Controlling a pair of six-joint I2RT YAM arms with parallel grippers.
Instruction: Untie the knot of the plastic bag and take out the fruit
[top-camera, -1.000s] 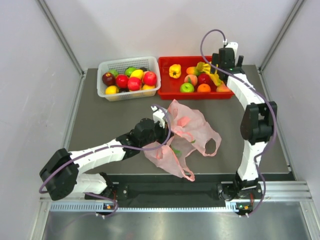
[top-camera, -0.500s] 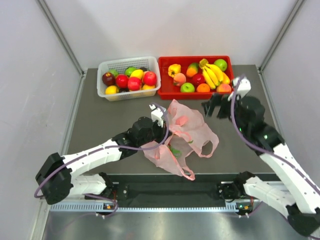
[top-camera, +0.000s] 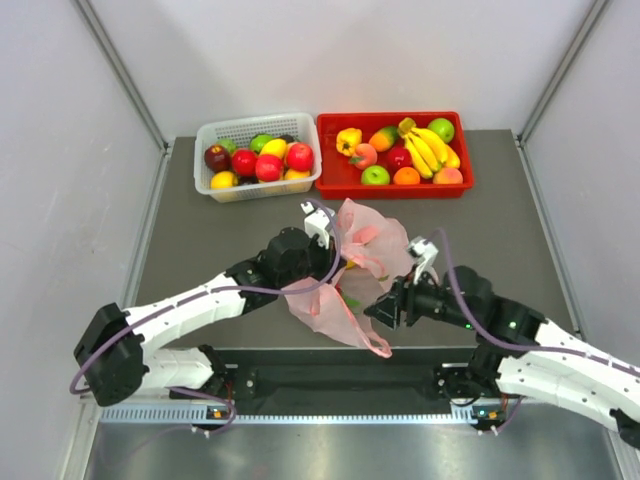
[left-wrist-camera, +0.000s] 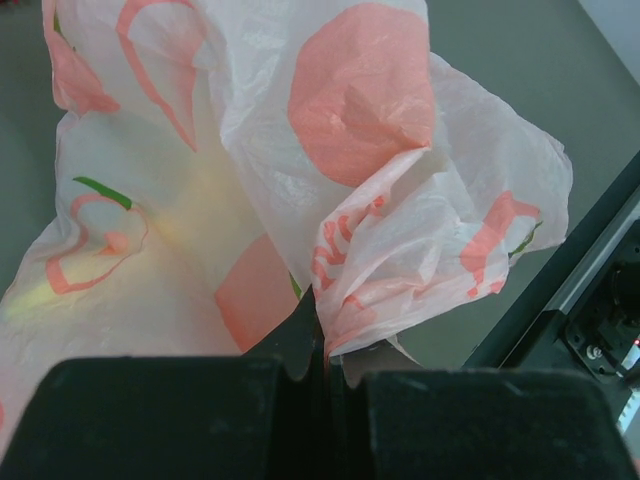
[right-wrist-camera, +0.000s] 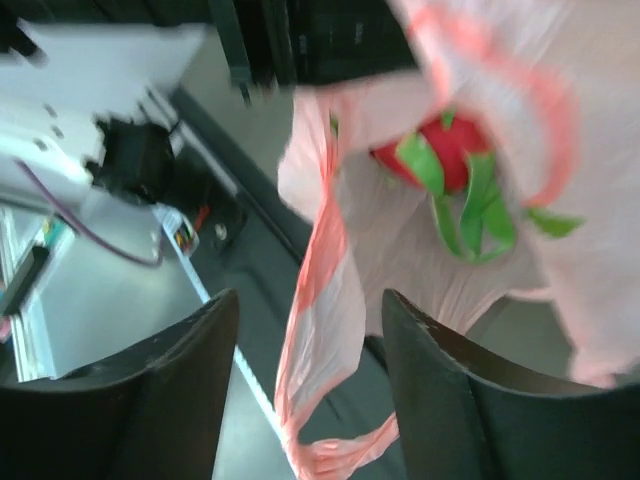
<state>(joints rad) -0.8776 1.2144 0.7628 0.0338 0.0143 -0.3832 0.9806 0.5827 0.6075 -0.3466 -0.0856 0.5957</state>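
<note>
The pink plastic bag (top-camera: 385, 250) lies bunched at the middle of the table. My left gripper (top-camera: 335, 258) is shut on a fold of the bag's upper edge (left-wrist-camera: 350, 300) and holds it up. My right gripper (top-camera: 385, 312) is open at the bag's near side, its jaws either side of a loose hanging handle strip (right-wrist-camera: 325, 300) without touching it. A pink dragon fruit with green tips (right-wrist-camera: 445, 155) shows inside the bag's mouth. A yellow glow shows through the plastic (left-wrist-camera: 190, 215). No knot shows; a handle loop (top-camera: 378, 348) trails loose toward the front edge.
A white basket (top-camera: 205, 135) of fruit stands at the back left. A red tray (top-camera: 400, 190) beside it holds bananas (top-camera: 428, 148) and other fruit. The black rail (top-camera: 330, 380) and arm bases run along the near edge.
My right arm swung from the red tray down to the bag's near side, empty and open. My left gripper kept its hold and raised the bag slightly.
</note>
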